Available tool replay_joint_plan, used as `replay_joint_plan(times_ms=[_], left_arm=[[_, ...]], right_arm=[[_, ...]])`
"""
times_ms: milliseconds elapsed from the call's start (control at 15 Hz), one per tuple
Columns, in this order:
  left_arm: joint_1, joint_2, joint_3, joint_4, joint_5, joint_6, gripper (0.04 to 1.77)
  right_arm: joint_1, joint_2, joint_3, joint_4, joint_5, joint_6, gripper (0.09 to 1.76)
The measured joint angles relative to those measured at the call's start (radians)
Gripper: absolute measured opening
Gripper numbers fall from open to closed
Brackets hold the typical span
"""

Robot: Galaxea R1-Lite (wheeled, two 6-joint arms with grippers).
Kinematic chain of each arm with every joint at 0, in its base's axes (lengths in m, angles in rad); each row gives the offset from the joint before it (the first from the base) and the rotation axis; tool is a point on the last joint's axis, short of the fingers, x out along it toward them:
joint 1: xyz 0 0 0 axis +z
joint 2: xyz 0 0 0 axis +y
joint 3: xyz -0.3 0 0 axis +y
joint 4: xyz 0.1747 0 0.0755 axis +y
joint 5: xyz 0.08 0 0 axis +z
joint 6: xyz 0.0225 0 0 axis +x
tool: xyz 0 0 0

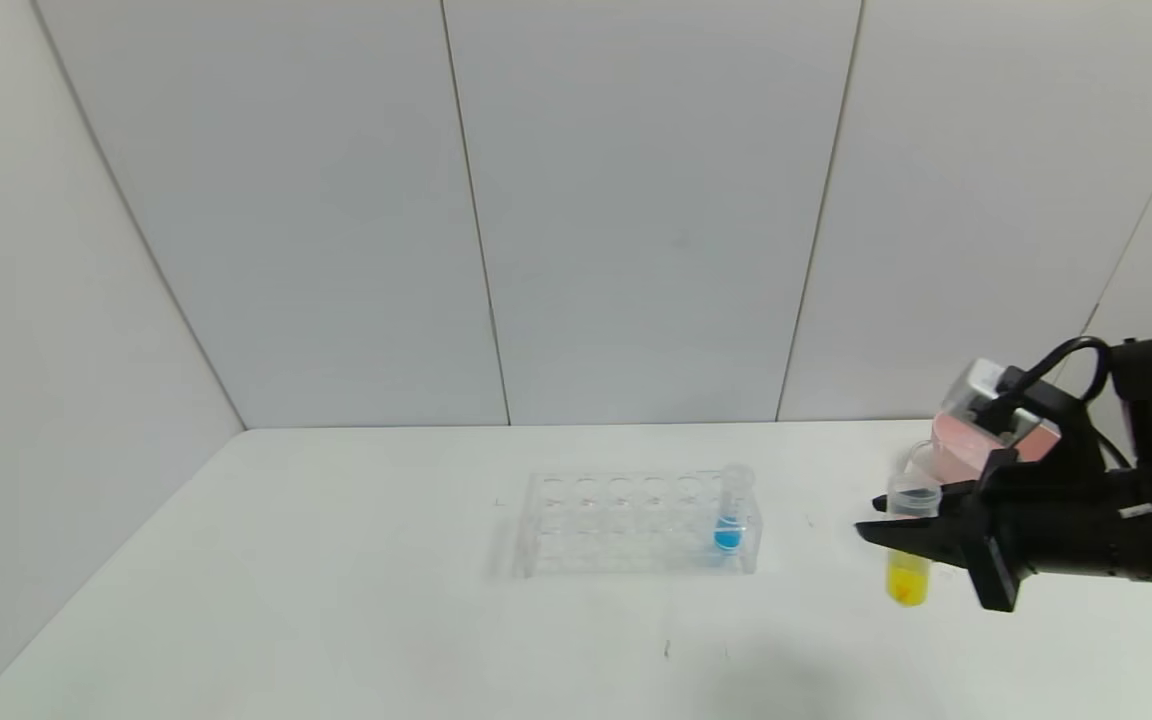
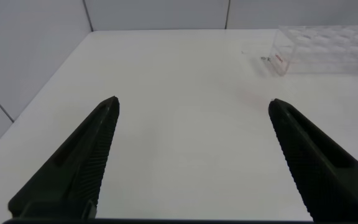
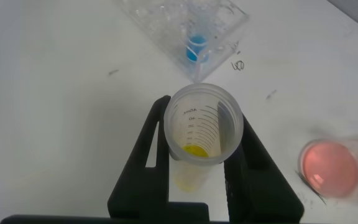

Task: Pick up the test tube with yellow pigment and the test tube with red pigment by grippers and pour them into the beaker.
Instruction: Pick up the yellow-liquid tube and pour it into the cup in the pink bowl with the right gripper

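At lower right of the head frame, our right claw (image 1: pixel 911 540) clenched the upright yellow tube (image 1: pixel 908 555) above the desk (image 1: pixel 336 600); we saw a beaker. Our left claw (image 2: pixel 191 155) gaped empty.

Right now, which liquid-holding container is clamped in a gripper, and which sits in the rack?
The yellow-liquid container is clamped upright in the right gripper above the table. The blue-liquid tube stands in the clear rack, untouched.
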State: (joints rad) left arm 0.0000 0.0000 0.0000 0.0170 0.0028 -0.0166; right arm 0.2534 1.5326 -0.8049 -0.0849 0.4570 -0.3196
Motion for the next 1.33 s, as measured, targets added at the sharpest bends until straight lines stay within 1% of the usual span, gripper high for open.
replay_joint_plan(times_ms=[200, 333, 533, 667, 867, 1067, 1200, 1333], left_arm=[[0.0, 0.0, 0.0, 0.0, 0.0, 0.0, 1.72], [0.0, 0.0, 0.0, 0.0, 0.0, 0.0, 1.72], [0.0, 0.0, 0.0, 0.0, 0.0, 0.0, 1.72], [0.0, 0.0, 0.0, 0.0, 0.0, 0.0, 1.72], [0.0, 0.0, 0.0, 0.0, 0.0, 0.0, 1.72], [0.0, 0.0, 0.0, 0.0, 0.0, 0.0, 1.72], [0.0, 0.0, 0.0, 0.0, 0.0, 0.0, 1.72], [0.0, 0.0, 0.0, 0.0, 0.0, 0.0, 1.72]], right_arm=[[-0.196, -0.028, -0.075, 0.213, 0.147, -0.166, 0.56], [-0.296, -0.026, -0.13, 0.307, 0.181, -0.301, 0.56], [-0.417, -0.004, -0.162, 0.345, 0.189, -0.514, 0.56], [-0.479, 0.022, -0.173, 0.347, 0.189, -0.625, 0.56], [-0.533, 0.077, -0.21, 0.346, 0.171, -0.757, 0.56], [-0.553, 0.14, -0.286, 0.358, 0.119, -0.844, 0.56], [-0.554, 0.174, -0.337, 0.418, 0.077, -0.895, 0.56], [-0.55, 0.199, -0.403, 0.536, 0.026, -0.939, 0.56]])
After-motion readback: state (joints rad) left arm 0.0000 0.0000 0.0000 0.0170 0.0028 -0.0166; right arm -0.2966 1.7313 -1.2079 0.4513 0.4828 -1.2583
